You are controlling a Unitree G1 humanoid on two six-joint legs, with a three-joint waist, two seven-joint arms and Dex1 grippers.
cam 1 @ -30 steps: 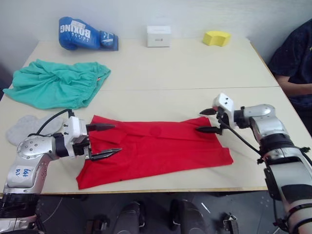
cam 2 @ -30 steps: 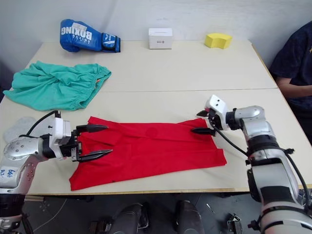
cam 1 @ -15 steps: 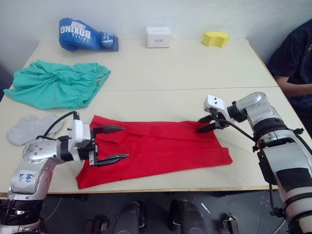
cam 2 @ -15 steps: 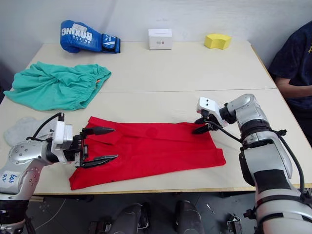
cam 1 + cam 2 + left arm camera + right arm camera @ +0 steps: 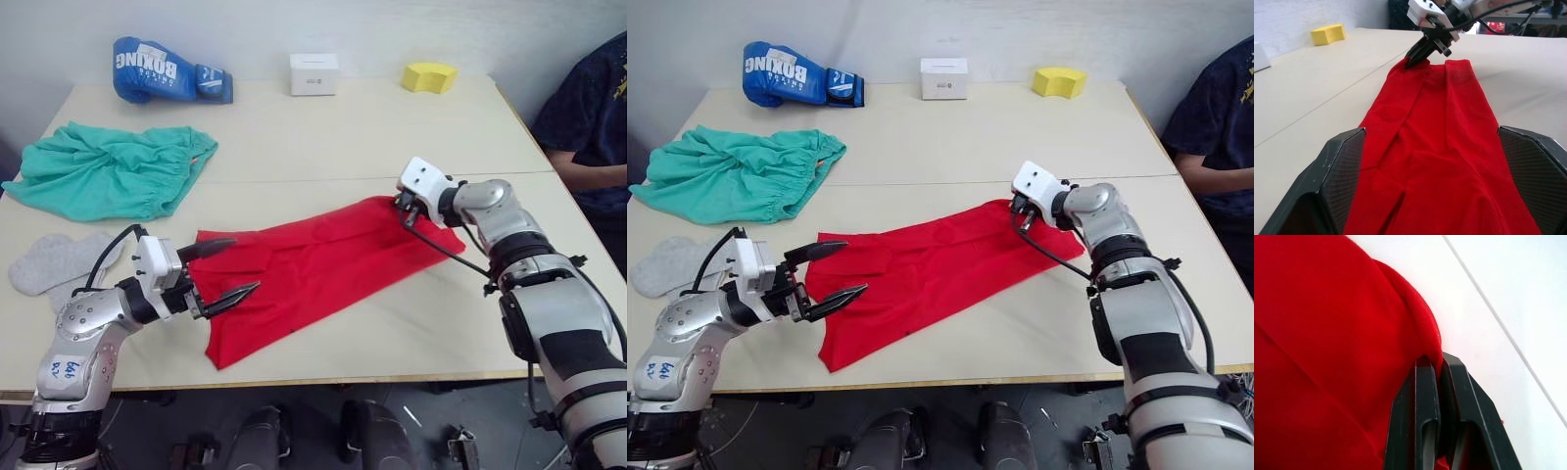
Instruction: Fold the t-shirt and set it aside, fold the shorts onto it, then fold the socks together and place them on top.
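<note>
The red t-shirt (image 5: 313,274) lies folded in a long strip, slanting across the front of the table. My right gripper (image 5: 404,208) is shut on its far right corner, and the right wrist view shows the cloth edge pinched between the black fingers (image 5: 1425,401). At the shirt's left end my left gripper (image 5: 245,264) stands open, with red cloth (image 5: 1440,147) running between its wide-spread fingers (image 5: 1342,176). The teal shorts (image 5: 108,171) lie crumpled at the back left. The grey socks (image 5: 54,264) lie at the left edge, beside my left arm.
A blue boxing glove (image 5: 167,70), a white box (image 5: 313,73) and a yellow sponge (image 5: 431,76) stand along the table's far edge. A person in dark clothes (image 5: 593,108) sits at the right side. A seam (image 5: 294,181) crosses the table (image 5: 323,137) behind the shirt.
My right gripper has shut on the shirt's right corner and pulled it toward the table's far side, so the strip now lies slanted. My left gripper stays open at the left end.
</note>
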